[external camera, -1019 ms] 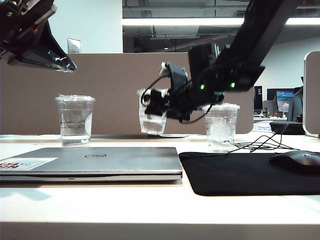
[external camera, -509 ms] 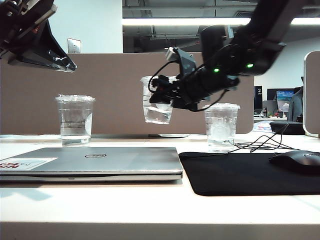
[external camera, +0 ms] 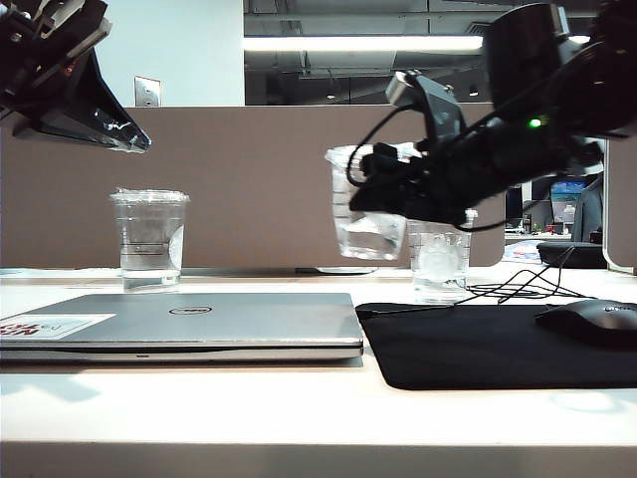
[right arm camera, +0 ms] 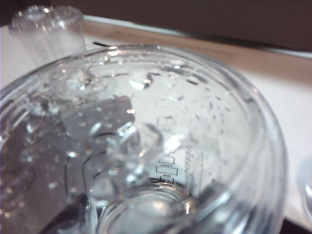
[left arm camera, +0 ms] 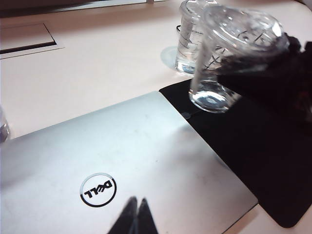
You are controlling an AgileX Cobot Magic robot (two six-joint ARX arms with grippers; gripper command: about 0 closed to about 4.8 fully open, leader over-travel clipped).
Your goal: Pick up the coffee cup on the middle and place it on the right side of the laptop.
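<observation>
Silver laptop (external camera: 184,324) flat on the table, black mat (external camera: 498,344) touching its right edge. Right gripper (external camera: 383,189) clamped on the coffee cup (external camera: 363,214), aloft above the laptop-mat seam. Left gripper (left arm camera: 136,219) pinched narrow, empty, over the laptop lid

Slim silver-grey laptop with a round Dell logo (external camera: 189,321): lies closed on the pale surface (external camera: 299,418), at the left front. Black mouse mat (external camera: 488,344): flat on the surface, just right of the laptop. Black mouse (external camera: 589,321): on the mat's right end. Tall clear lidded cup (external camera: 149,239): stands behind the laptop, at the left. Clear lidded cup with a white logo (external camera: 440,257): stands behind the mat. Short clear lidded coffee cup (external camera: 364,207): held off the surface in the right end effector (external camera: 390,191), above the laptop's right rear corner and the mat's left edge, before the logo cup. Left end effector (external camera: 105,124): raised at the upper left, above the laptop.
</observation>
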